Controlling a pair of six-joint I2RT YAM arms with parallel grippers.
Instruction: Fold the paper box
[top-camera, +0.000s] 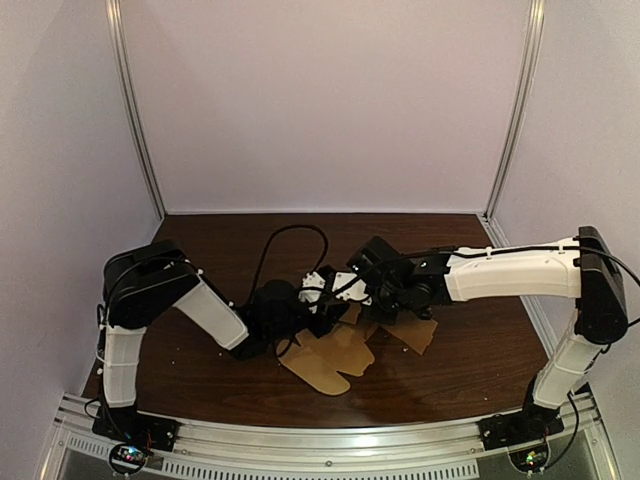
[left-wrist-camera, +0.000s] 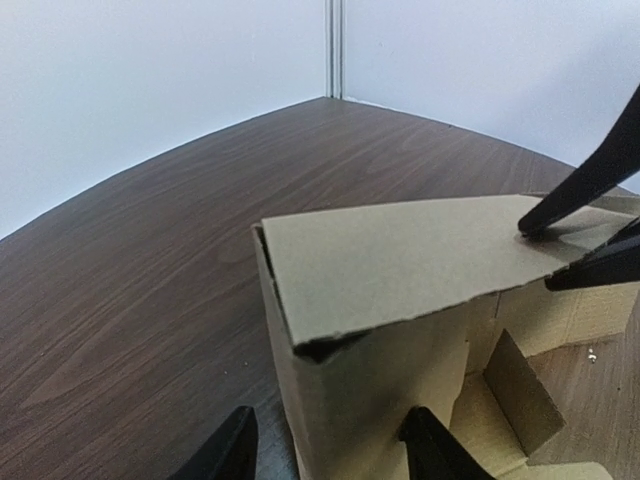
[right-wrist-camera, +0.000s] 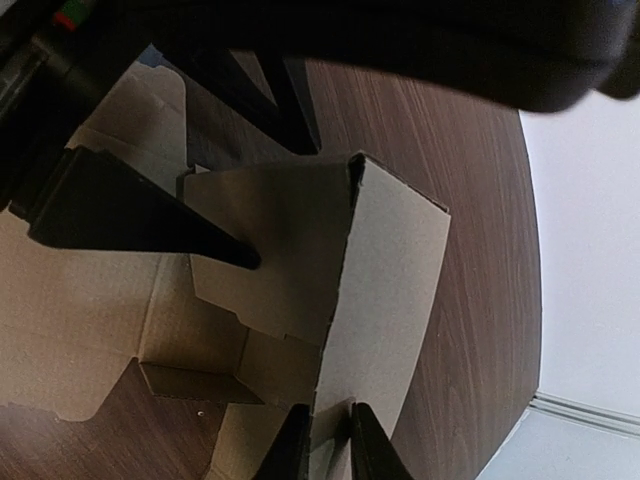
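- Brown cardboard paper box (top-camera: 338, 362), partly folded, sits near the middle of the dark wood-grain table (top-camera: 455, 392), between the two arms.
- Top view: several of its flaps lie flat on the table on the near side; the raised part is mostly hidden under both wrists.
- Left wrist view: one panel (left-wrist-camera: 400, 262) stands up off the base and tilts over, meeting a side wall at a sharp corner. Open flaps and a small upright tab lie below right.
- Left gripper (left-wrist-camera: 330, 412): jaws spread wide, one finger each side of that raised corner. Not pinching; contact with the card cannot be judged.
- Right gripper (right-wrist-camera: 328, 415): jaws drawn close together, pinching the far edge of the tilted panel between them. Seen from the left wrist as two black fingers (left-wrist-camera: 585, 190) above and below the panel's right end.
- Right wrist view: one left finger (right-wrist-camera: 140, 212) points at the inner face of the side wall, tip at the card.
- Pale lilac enclosure walls (top-camera: 330, 100) behind the table.
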